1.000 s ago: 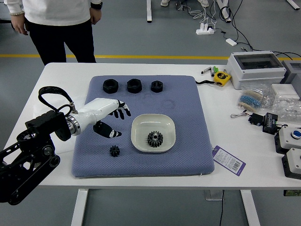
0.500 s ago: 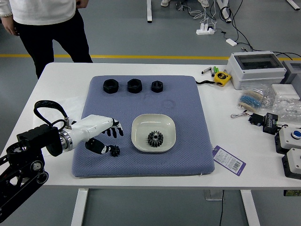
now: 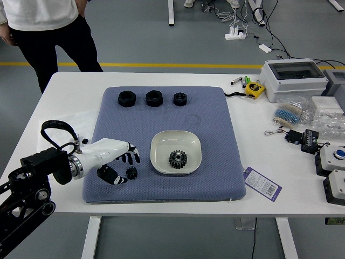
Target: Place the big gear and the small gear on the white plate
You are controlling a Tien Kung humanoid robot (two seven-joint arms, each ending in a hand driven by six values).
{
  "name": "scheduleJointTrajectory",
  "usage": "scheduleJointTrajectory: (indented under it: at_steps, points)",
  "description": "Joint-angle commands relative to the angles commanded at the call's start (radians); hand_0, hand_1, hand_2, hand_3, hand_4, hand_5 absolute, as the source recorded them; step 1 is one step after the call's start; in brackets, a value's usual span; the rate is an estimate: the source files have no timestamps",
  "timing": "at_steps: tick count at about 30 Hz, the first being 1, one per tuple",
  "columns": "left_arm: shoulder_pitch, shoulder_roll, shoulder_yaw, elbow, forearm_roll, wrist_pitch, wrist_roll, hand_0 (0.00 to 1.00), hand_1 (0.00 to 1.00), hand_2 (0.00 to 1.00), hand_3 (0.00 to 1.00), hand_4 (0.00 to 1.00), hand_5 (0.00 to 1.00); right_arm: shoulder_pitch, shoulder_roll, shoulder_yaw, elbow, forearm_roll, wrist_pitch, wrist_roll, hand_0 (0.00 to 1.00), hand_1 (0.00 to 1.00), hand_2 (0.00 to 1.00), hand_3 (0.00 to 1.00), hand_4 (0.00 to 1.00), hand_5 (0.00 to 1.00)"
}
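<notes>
Left hand (image 3: 110, 152) is sitting nearer the near edge than a second ago, having come down from the far side of the small gear (image 3: 131, 172). Fingers (image 3: 136, 155) are standing wide, holding nothing, thumb lying just left of the gear, the others reaching over its far side. Looks like a grasp being lined up; closing evenly is probably the next need. Big gear (image 3: 178, 159) is already resting in the white plate (image 3: 163, 141), so only the small one is remaining. It is lying flat on the blue mat (image 3: 215, 189), left of the plate, face up, roundish, showing no clear long axis. Person (image 3: 46, 19) is standing far left, touching nothing on the surface.
</notes>
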Motion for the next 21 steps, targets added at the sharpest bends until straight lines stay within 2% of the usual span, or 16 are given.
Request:
scheduleJointTrajectory:
  at_steps: [8,21]
  points:
    - [-0.015,-0.029,0.007,0.040,0.012,0.007,-0.005,0.499,0.626,0.695,0.700,0.998,0.061,-0.002,0.001,0.005,0.000,-0.010,-0.001,-0.003,0.650,0.655,0.730,0.580,0.840,0.679]
    - [-0.028,-0.062,0.025,0.055,-0.007,0.010,-0.005,0.488,0.610,0.695,0.697,0.985,0.059,-0.006,0.002,0.008,0.002,-0.018,-0.001,-0.005,0.650,0.655,0.731,0.579,0.840,0.679]
